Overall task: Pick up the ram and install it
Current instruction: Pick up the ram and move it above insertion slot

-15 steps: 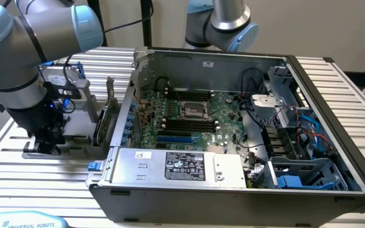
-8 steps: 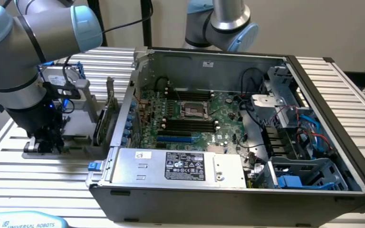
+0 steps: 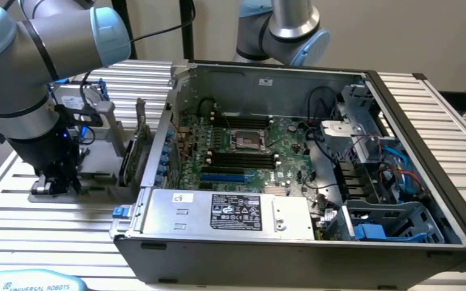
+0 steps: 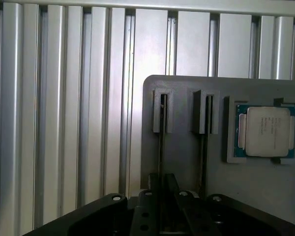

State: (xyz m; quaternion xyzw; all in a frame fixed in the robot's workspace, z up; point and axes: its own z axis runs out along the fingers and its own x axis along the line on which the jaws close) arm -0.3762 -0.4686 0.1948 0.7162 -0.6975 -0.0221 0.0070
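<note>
The ram (image 4: 162,123) stands on edge in one slot of a grey holder (image 4: 187,162), seen as a thin dark line. My gripper (image 4: 162,184) is down over it, its two black fingers part open on either side of the stick's upper edge. In the exterior view my gripper (image 3: 55,185) is low over the holder (image 3: 95,170), to the exterior view's left of the open computer case. The black memory slots (image 3: 241,159) lie on the green motherboard inside the case.
A second thin stick (image 4: 205,137) stands in the neighbouring slot, and a processor chip (image 4: 265,130) lies in a recess beside it. A green expansion card (image 3: 140,151) stands between holder and case (image 3: 160,121). Another arm (image 3: 286,30) rises behind the case. The table is ribbed aluminium (image 4: 64,123).
</note>
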